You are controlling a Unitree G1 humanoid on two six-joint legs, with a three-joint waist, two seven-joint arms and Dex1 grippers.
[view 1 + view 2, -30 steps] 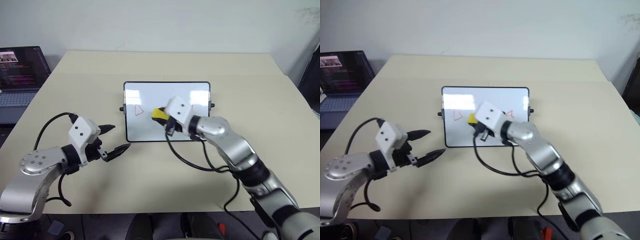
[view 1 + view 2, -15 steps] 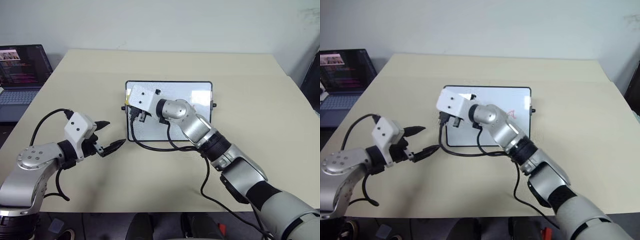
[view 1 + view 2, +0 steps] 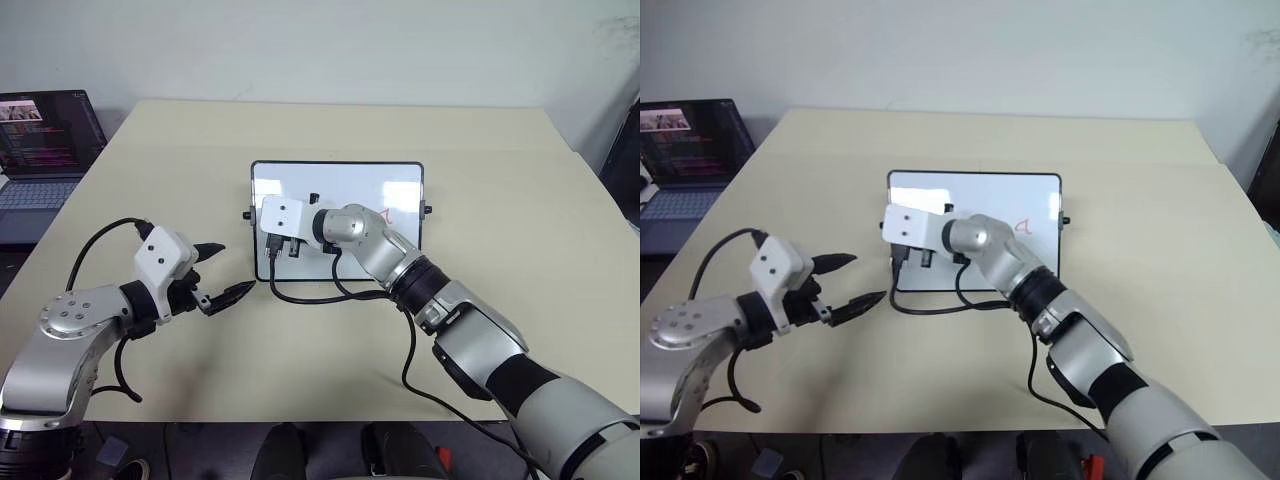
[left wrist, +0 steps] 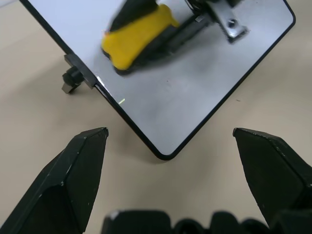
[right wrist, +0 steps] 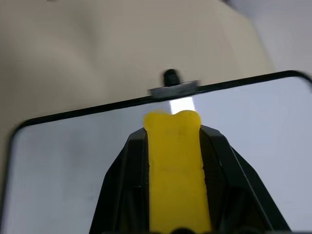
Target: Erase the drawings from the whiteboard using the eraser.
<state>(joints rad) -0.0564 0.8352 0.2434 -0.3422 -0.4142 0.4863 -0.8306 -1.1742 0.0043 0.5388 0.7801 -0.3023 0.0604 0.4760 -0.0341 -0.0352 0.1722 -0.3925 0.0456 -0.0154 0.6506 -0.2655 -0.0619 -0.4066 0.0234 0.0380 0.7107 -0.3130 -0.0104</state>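
Nearest the robot, on the left of the tan table (image 3: 300, 370), the left gripper (image 3: 226, 272) hovers just off the whiteboard's near-left corner with its fingers spread wide — nothing between them, no contact with the frame.

Further in, the right gripper (image 5: 173, 127) is pinched tight on the eraser (image 5: 174, 161), the yellow block sticking out past the fingertips. It sits over the left end of the whiteboard (image 3: 400, 178), close to the left edge and its black knob (image 5: 170, 76). The board stands tilted mid-table. The left part of its surface that shows looks clean; one of the drawings, the red a-like loop (image 3: 1023, 228), remains on the right side.

Step in hand, as I read it: wiping. To do it well — keep the eraser face flat on the board, press lightly, and sweep right across to the loop in overlapping strokes. The board isn't braced, so a hard push could slide it; the left gripper could pin that corner.

No containers on the table. Far left, off the table edge, a laptop (image 3: 40, 150) sits open.
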